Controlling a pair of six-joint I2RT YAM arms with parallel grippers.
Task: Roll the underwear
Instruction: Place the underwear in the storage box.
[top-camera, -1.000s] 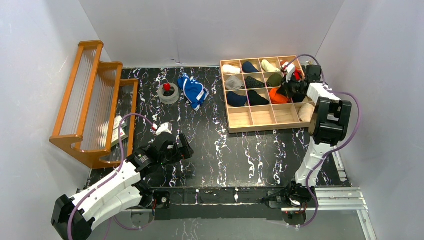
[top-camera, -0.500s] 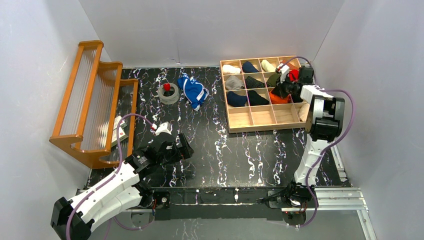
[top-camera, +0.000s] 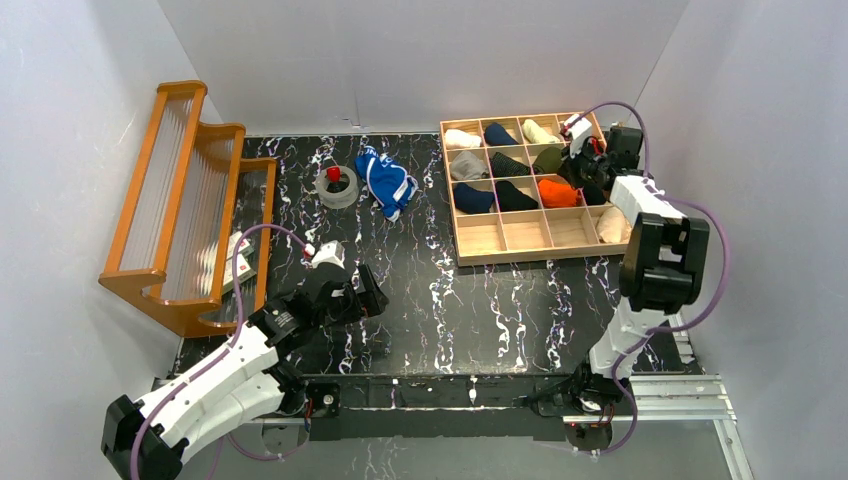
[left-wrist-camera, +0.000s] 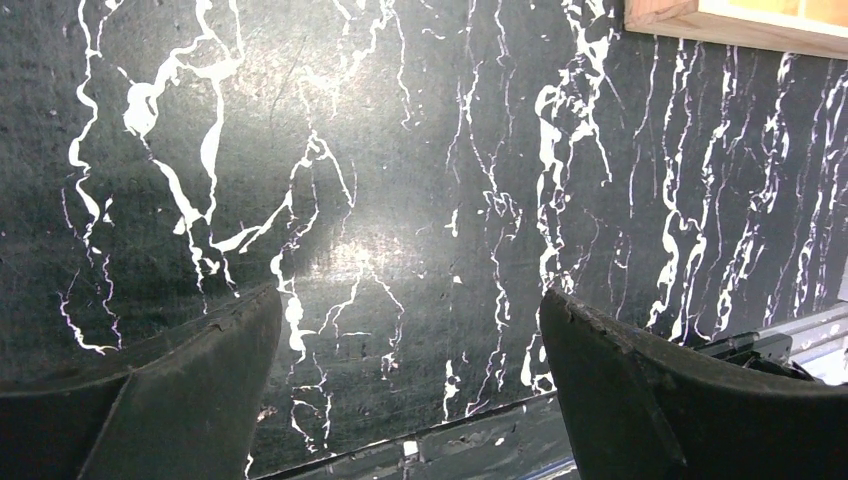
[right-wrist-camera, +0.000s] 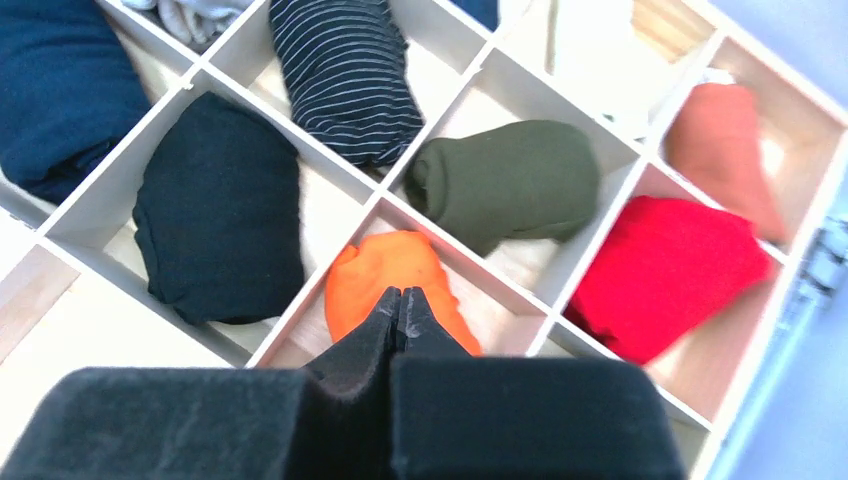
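Your right fingers (right-wrist-camera: 380, 330) have pulled back, pressed together and empty, with the orange underwear (right-wrist-camera: 368, 285) rolled in the box (top-camera: 520, 252) compartment just beneath them. One of two is done. The blue underwear (top-camera: 388, 182) lies unrolled on the tabletop (top-camera: 470, 300), well beyond your wide-spread left fingers (left-wrist-camera: 200, 360).

The left arm (top-camera: 230, 365) is folded back, its elbow out to the left, and the left hand (left-wrist-camera: 410, 300) has its fingers (left-wrist-camera: 190, 385) spread wide with nothing between them. The right arm (top-camera: 655, 250) stands tall, bent at the elbow. The right hand (right-wrist-camera: 400, 298) points downward, fingers pressed together, empty.
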